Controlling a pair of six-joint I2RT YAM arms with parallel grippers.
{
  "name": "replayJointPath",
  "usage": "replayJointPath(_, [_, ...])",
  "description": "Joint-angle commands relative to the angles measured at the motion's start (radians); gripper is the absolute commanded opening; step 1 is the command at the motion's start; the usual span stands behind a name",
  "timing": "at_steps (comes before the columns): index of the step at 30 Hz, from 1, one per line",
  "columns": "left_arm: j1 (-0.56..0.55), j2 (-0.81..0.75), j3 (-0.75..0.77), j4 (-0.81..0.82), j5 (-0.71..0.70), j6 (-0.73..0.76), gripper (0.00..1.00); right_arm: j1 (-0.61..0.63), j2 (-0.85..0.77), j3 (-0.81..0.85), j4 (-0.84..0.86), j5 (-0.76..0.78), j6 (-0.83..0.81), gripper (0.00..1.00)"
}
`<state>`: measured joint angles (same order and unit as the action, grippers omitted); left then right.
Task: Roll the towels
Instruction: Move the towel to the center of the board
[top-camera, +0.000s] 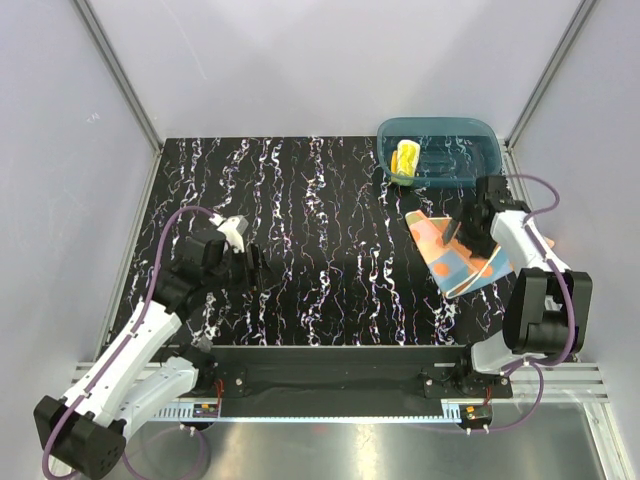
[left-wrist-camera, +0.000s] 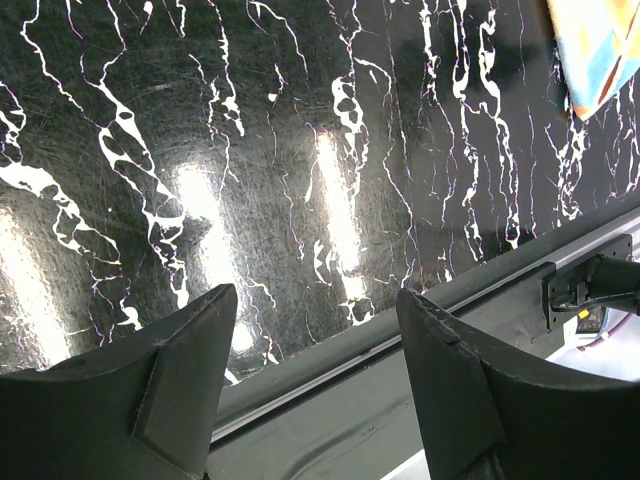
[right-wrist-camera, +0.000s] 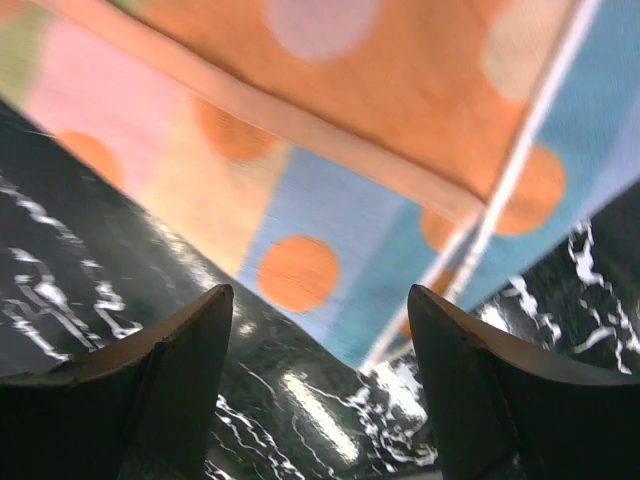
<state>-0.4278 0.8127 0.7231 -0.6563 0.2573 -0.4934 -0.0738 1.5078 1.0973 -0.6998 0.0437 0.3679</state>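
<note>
- The yellow towel (top-camera: 405, 158) sits inside the teal tub (top-camera: 470, 160) at the far right corner of the worktop (top-camera: 320, 220). It appears bunched into a compact roll, so that half of the job looks done.
- The orange polka-dot towel (top-camera: 450, 265) lies on the worktop just in front of the tub, on the right side. It is not rolled. It lies flat, with one layer folded over another, showing an orange face and a blue face with orange dots.
- The right end effector (right-wrist-camera: 320, 300) hovers low over this towel's left part. Its jaws are spread wide with nothing between them, and the cloth (right-wrist-camera: 330, 180) fills the view ahead.
- The left end effector (left-wrist-camera: 315, 295) hangs over bare worktop on the left, well apart from both towels. Its jaws are wide too, and empty. A corner of the polka-dot towel (left-wrist-camera: 600, 50) shows at the far edge of its view.
- What is left, as I judge it: take hold of an edge of the polka-dot towel, roll it up, and probably place it in the tub beside the yellow one.
</note>
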Motion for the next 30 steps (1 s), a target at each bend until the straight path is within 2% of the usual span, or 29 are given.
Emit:
replayJointPath(1, [0.000, -0.014, 0.013, 0.032, 0.011, 0.021, 0.70, -0.040, -0.018, -0.050, -0.015, 0.038, 0.054, 0.77])
replayJointPath(6, [0.000, -0.018, 0.016, 0.027, 0.010, 0.023, 0.70, -0.044, 0.052, -0.051, -0.016, 0.033, 0.075, 0.83])
replayJointPath(13, [0.000, -0.023, 0.018, 0.024, 0.005, 0.023, 0.70, -0.046, 0.202, -0.063, 0.022, 0.047, 0.080, 0.83])
replayJointPath(15, [0.000, -0.018, 0.019, 0.023, 0.003, 0.024, 0.70, -0.046, 0.224, -0.073, 0.046, 0.029, 0.077, 0.78])
replayJointPath(17, [0.000, -0.017, 0.019, 0.024, 0.000, 0.023, 0.70, -0.046, 0.247, -0.080, 0.060, 0.001, 0.075, 0.64])
replayJointPath(19, [0.000, -0.015, 0.019, 0.023, -0.001, 0.023, 0.70, -0.044, 0.244, -0.093, 0.075, -0.022, 0.085, 0.46])
replayJointPath(20, [0.000, -0.015, 0.019, 0.024, -0.001, 0.021, 0.70, -0.044, 0.236, -0.097, 0.077, -0.024, 0.088, 0.33])
replayJointPath(23, [0.000, -0.009, 0.019, 0.023, 0.000, 0.021, 0.70, -0.038, 0.187, -0.103, 0.063, 0.008, 0.095, 0.12])
replayJointPath(26, [0.000, -0.004, 0.018, 0.024, 0.002, 0.021, 0.70, -0.002, 0.134, -0.073, 0.016, 0.030, 0.095, 0.12])
replayJointPath(27, [0.000, -0.003, 0.019, 0.024, 0.000, 0.022, 0.70, 0.020, 0.124, -0.062, -0.015, 0.039, 0.098, 0.16])
replayJointPath(29, [0.000, -0.001, 0.016, 0.026, 0.000, 0.019, 0.70, 0.069, 0.092, -0.025, -0.049, 0.056, 0.117, 0.18])
replayJointPath(30, [0.000, 0.000, 0.019, 0.026, -0.004, 0.019, 0.70, 0.156, 0.085, -0.013, -0.076, 0.065, 0.129, 0.18])
